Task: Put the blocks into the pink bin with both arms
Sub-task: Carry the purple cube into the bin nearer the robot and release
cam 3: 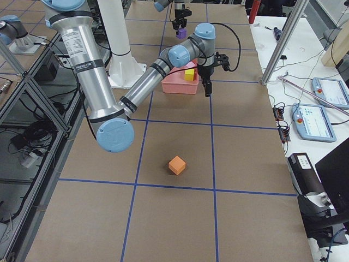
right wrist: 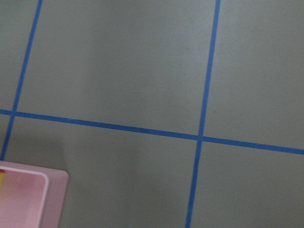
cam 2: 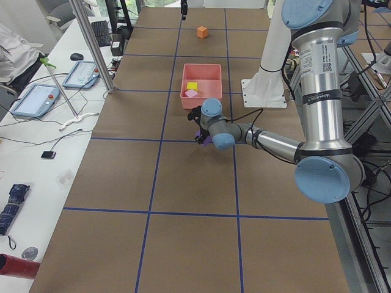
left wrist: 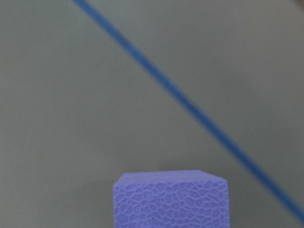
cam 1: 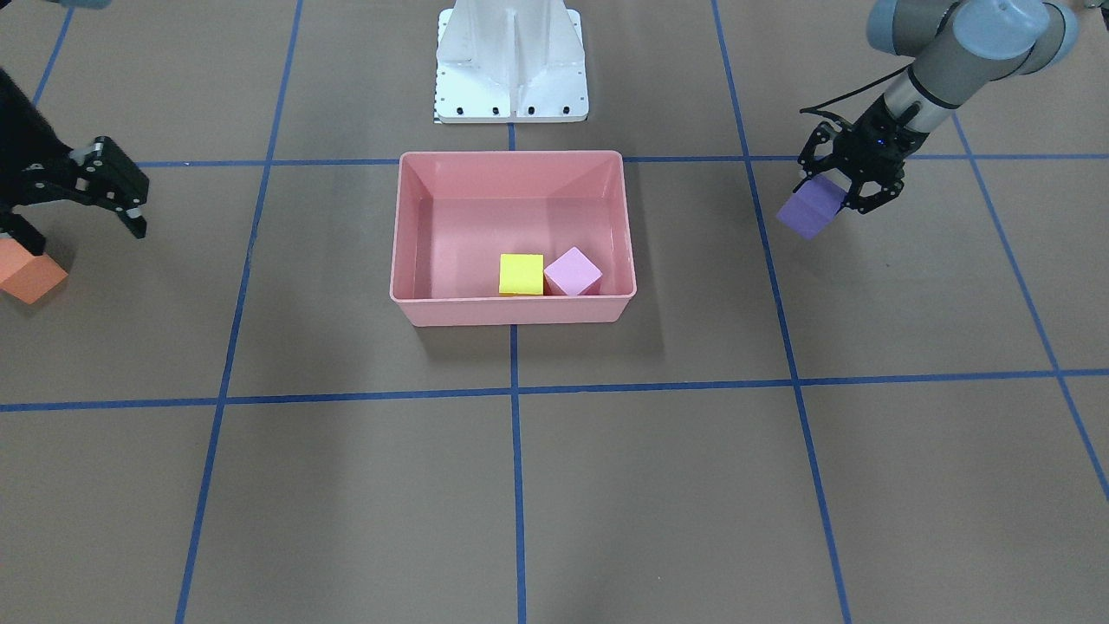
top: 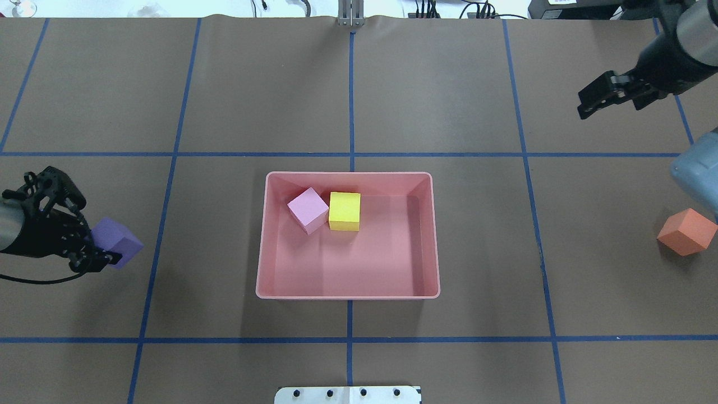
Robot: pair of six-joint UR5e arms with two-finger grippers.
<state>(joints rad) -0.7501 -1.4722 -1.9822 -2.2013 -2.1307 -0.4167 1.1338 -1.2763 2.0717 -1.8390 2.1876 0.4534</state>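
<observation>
Purple block (cam 1: pixel 807 215) sits clamped in my left pincer (cam 1: pixel 839 192), the jaws closed against two of its sides. The block sticks out past the fingertips on the side towards the pink bin (cam 1: pixel 511 312). This pincer and its block are out to my left, well apart from the bin, low over the brown surface (cam 1: pixel 606 485). The block does not touch the surface.

My right pincer (top: pixel 586 106) hangs with its jaws spread wide and nothing between them. The orange block (top: pixel 687 231) lies on the surface farther out to my right, well apart from that pincer and untouched. From the right wrist I see only blue tape lines (right wrist: pixel 204 95) and one corner of the bin.

Inside the bin the yellow block (cam 1: pixel 521 273) and the light pink block (cam 1: pixel 572 270) sit side by side, touching, against the wall farthest from my base. The pink one is turned at an angle.
</observation>
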